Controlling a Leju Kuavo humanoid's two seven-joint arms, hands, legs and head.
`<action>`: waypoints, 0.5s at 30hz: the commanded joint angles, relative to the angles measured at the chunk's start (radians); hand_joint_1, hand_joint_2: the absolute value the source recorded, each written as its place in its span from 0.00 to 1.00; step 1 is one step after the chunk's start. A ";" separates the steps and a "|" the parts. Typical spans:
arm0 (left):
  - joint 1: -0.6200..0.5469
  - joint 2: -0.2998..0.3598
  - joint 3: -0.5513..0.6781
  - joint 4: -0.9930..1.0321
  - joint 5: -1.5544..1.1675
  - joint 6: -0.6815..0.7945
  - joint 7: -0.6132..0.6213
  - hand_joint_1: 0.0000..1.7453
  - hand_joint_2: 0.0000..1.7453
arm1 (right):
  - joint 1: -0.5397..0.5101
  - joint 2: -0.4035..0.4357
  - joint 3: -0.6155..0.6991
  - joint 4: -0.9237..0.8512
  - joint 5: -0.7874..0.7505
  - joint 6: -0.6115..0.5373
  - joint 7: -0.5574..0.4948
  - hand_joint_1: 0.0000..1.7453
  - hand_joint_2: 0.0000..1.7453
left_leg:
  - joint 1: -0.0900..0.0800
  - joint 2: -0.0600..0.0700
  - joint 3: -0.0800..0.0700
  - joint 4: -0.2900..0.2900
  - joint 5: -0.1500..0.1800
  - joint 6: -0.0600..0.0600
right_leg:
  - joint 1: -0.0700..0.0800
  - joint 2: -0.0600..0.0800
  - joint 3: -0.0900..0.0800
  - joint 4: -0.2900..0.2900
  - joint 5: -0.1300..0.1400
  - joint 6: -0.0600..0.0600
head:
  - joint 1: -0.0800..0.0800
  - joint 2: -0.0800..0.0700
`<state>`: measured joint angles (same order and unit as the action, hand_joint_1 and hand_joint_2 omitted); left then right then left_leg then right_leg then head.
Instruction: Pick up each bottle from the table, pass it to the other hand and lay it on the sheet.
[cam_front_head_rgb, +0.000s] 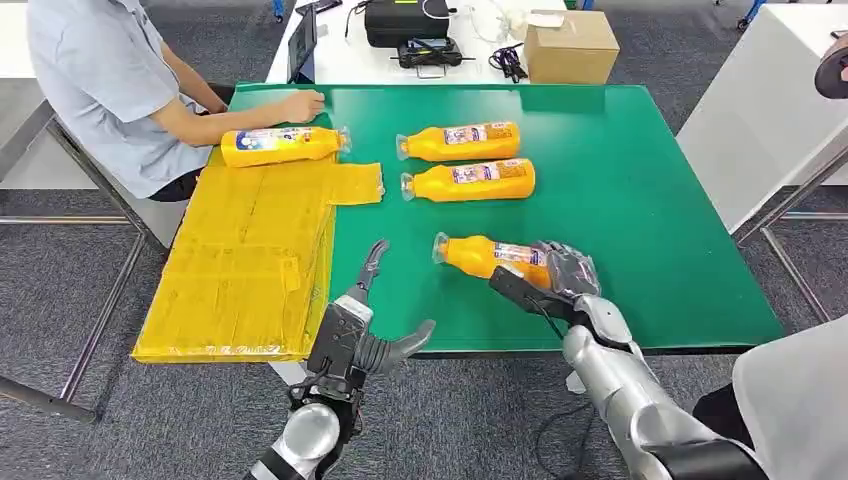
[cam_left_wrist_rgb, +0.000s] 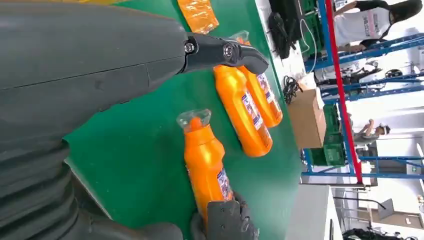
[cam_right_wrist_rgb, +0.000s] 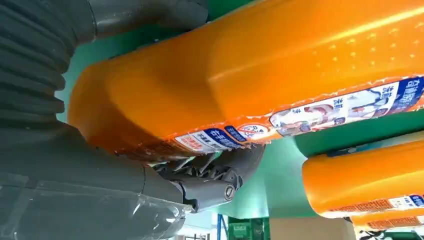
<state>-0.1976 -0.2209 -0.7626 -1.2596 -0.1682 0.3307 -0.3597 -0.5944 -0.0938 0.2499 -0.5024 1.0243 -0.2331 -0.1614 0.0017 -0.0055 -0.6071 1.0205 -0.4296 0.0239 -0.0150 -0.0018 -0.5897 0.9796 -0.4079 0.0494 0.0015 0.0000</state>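
Note:
Four orange bottles with clear caps are in the head view. One bottle (cam_front_head_rgb: 280, 146) lies on the yellow sheet (cam_front_head_rgb: 240, 270) at the table's left. Two more (cam_front_head_rgb: 460, 141) (cam_front_head_rgb: 470, 180) lie side by side on the green table (cam_front_head_rgb: 640, 200). My right hand (cam_front_head_rgb: 562, 274) grips the base of the nearest bottle (cam_front_head_rgb: 485, 257), its cap pointing left; the right wrist view shows my fingers (cam_right_wrist_rgb: 210, 177) curled under this bottle (cam_right_wrist_rgb: 250, 75). My left hand (cam_front_head_rgb: 358, 325) hovers open at the table's front edge, left of that bottle (cam_left_wrist_rgb: 205, 160), fingers spread.
A seated person at the far left rests a hand (cam_front_head_rgb: 300, 104) by the bottle on the sheet. Another person's sleeve (cam_front_head_rgb: 800, 400) shows at the lower right. A cardboard box (cam_front_head_rgb: 570, 45), laptop and cables sit on the white table behind.

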 joint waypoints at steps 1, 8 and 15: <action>-0.043 0.020 -0.034 0.039 0.005 -0.008 -0.007 0.00 1.00 | 0.018 -0.028 0.009 0.102 -0.043 0.101 -0.028 1.00 1.00 | 0.001 -0.003 0.003 -0.002 0.000 -0.001 | 0.001 -0.003 0.004 -0.002 -0.001 -0.002 | 0.000 0.000; -0.043 0.020 -0.034 0.039 0.005 -0.008 -0.007 0.00 1.00 | 0.018 -0.028 0.009 0.102 -0.043 0.101 -0.028 1.00 1.00 | 0.001 -0.002 0.006 -0.001 0.000 -0.001 | 0.001 -0.002 0.007 -0.002 0.000 -0.001 | -0.001 0.000; -0.043 0.020 -0.034 0.039 0.005 -0.008 -0.007 0.00 1.00 | 0.018 -0.028 0.009 0.102 -0.043 0.101 -0.028 1.00 1.00 | 0.001 -0.003 0.007 -0.002 0.000 -0.001 | 0.001 -0.003 0.008 -0.002 -0.001 -0.002 | 0.000 0.000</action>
<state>-0.2015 -0.2213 -0.7633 -1.2596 -0.1656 0.3239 -0.3685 -0.6111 -0.1179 0.2514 -0.4879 0.9861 -0.1568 -0.1938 0.0017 -0.0053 -0.6017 1.0205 -0.4299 0.0239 -0.0149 -0.0016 -0.5847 0.9794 -0.4080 0.0494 0.0015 0.0000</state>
